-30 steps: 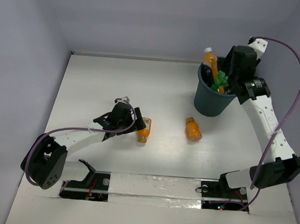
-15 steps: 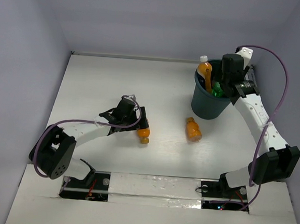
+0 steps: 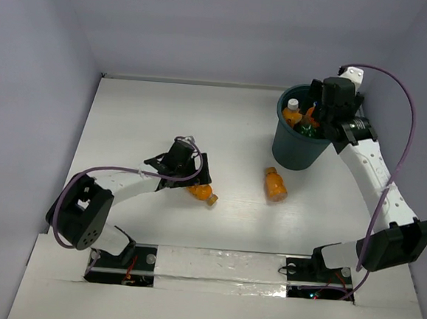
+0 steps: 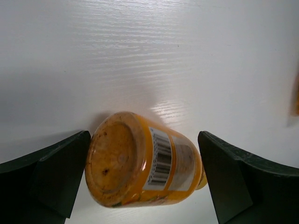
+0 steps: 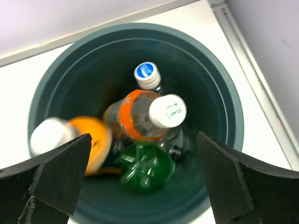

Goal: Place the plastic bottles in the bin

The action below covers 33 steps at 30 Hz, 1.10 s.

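A stubby orange bottle point(image 3: 200, 192) lies on its side on the table; in the left wrist view point(image 4: 140, 161) its base faces me. My left gripper point(image 3: 195, 179) is open and straddles it, with the left finger point(image 4: 56, 168) against the base and the right finger point(image 4: 238, 182) just off it. A second stubby orange bottle point(image 3: 275, 185) lies loose mid-table. My right gripper point(image 3: 322, 115) hangs open and empty over the dark teal bin point(image 3: 296, 147). Inside the bin point(image 5: 140, 30) are a blue-capped clear bottle point(image 5: 147, 74), a white-capped clear bottle point(image 5: 149, 114), a green bottle point(image 5: 142, 168) and a blurred orange bottle point(image 5: 77, 142).
The bin stands at the far right, close to the right wall and the table's raised edge strip point(image 5: 252, 70). The back wall runs just behind it. Both arm bases sit at the near edge on a taped strip point(image 3: 220, 267).
The tall orange bottle that stuck out above the bin's rim has dropped inside. My right gripper has stayed over the bin's mouth. My left gripper has closed in on the stubby bottle, which has turned.
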Each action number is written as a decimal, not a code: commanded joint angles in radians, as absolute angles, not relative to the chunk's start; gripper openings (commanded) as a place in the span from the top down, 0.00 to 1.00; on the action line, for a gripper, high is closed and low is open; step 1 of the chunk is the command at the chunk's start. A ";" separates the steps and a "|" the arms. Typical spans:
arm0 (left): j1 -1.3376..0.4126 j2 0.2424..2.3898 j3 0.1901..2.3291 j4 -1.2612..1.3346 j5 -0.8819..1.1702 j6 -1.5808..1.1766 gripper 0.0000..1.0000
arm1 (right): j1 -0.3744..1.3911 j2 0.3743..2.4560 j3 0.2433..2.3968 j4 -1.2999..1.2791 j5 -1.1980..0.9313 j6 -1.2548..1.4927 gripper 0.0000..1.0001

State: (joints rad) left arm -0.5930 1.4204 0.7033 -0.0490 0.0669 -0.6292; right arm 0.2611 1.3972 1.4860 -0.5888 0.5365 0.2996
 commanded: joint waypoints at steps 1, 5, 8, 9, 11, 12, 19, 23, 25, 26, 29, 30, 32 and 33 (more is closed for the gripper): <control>-0.586 1.427 0.744 -0.061 0.046 -0.630 0.01 | 0.261 1.301 1.560 -0.623 0.471 0.325 0.00; -0.586 1.436 0.744 -0.072 0.035 -0.643 0.05 | 0.261 1.182 1.588 -0.666 0.370 0.336 0.01; -0.586 1.411 0.730 -0.080 0.043 -0.663 0.06 | 0.261 1.086 1.467 -0.664 0.199 0.370 0.06; -0.586 1.401 0.721 -0.086 0.034 -0.666 0.05 | 0.261 1.025 1.425 -0.660 0.146 0.374 0.09; -0.586 1.358 0.719 -0.109 0.002 -0.663 0.03 | 0.287 0.968 1.312 -0.655 0.019 0.387 0.09; -0.586 1.347 0.732 -0.126 -0.036 -0.658 0.01 | 0.301 0.927 1.281 -0.657 -0.010 0.385 0.09; -0.577 1.255 0.834 -0.331 -0.164 -0.690 0.01 | 0.442 0.839 1.094 -0.681 -0.130 0.387 0.44; -0.555 1.139 0.830 -0.423 -0.180 -0.781 0.01 | 0.486 0.805 1.000 -0.660 -0.147 0.408 0.82; -0.555 1.091 0.796 -0.481 -0.147 -0.852 0.01 | 0.509 0.796 0.973 -0.640 -0.158 0.420 0.81; -0.555 1.028 0.779 -0.498 -0.106 -0.886 0.01 | 0.509 0.796 0.948 -0.635 -0.163 0.423 0.81; -0.555 0.854 0.637 -0.534 -0.007 -1.053 0.01 | 0.529 0.799 0.921 -0.618 -0.186 0.419 0.59; -0.555 0.812 0.605 -0.544 0.032 -1.101 0.01 | 0.538 0.804 0.917 -0.618 -0.192 0.414 0.49; -0.555 0.688 0.549 -0.571 0.081 -1.232 0.01 | 0.538 0.813 0.910 -0.620 -0.201 0.391 0.30; -0.566 0.657 0.507 -0.577 0.090 -1.271 0.01 | 0.538 0.819 0.908 -0.620 -0.209 0.385 0.17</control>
